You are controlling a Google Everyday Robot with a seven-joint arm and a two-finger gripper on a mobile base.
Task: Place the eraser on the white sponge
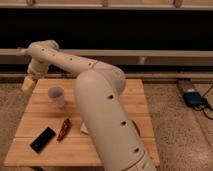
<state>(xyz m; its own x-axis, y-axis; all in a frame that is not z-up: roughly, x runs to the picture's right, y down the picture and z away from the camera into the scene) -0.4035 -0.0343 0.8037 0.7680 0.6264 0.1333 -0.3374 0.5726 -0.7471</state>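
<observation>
One eraser [43,139] front-left, fingers [28,83] at table's [135,100] far-left corner

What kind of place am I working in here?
Likely an indoor lab or test area: low wooden table on speckled floor, cabled blue box at right. The gripper is by the table's far left corner.

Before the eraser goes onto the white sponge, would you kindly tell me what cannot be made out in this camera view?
- White sponge: only a corner shows, and the arm covers the rest.
- Table: its middle and right are largely hidden behind the arm, so anything lying there is unseen.
- Arm's base: cut off by the bottom edge.
</observation>
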